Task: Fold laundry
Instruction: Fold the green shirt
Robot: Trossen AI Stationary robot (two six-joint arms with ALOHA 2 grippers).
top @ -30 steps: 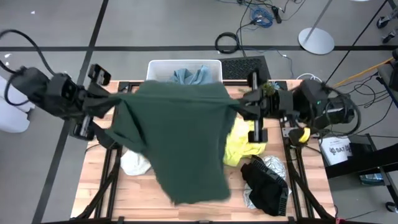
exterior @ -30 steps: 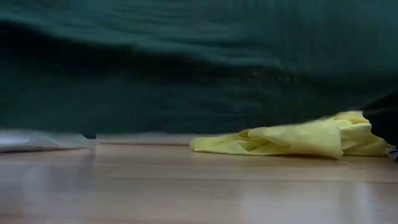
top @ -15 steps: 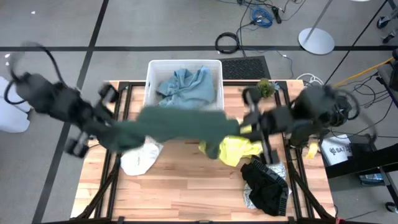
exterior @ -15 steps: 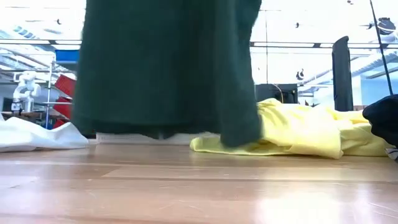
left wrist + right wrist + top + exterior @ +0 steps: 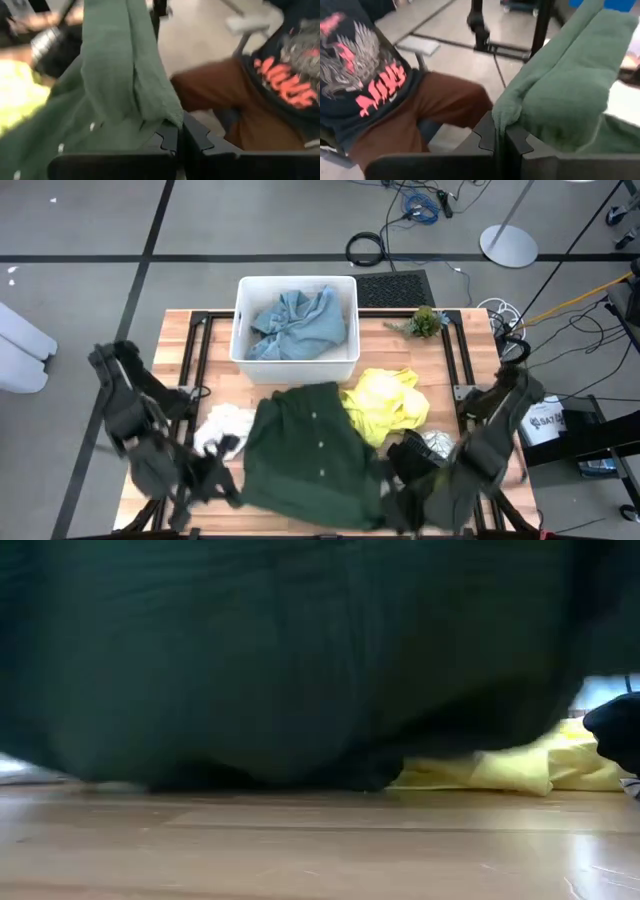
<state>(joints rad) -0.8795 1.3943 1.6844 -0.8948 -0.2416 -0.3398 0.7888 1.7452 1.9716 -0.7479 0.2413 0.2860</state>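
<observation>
I have both sets of jaws pinched tight on the dark green shirt [image 5: 315, 455]: left gripper [image 5: 176, 145] and right gripper [image 5: 501, 142] at the bench's [image 5: 300, 520] near edge. The shirt hangs stretched over mid-bench, beside the yellow garment [image 5: 385, 402]; the light blue garment [image 5: 297, 320] sits in the white tub [image 5: 240, 320].

I see the dark green shirt [image 5: 310, 455] held up over the table's front middle, both near corners pinched up. Beside it lie the yellow garment [image 5: 385, 402], the white cloth [image 5: 222, 426], the black garment [image 5: 420, 462]; the light blue one [image 5: 295, 322] fills the tub.
</observation>
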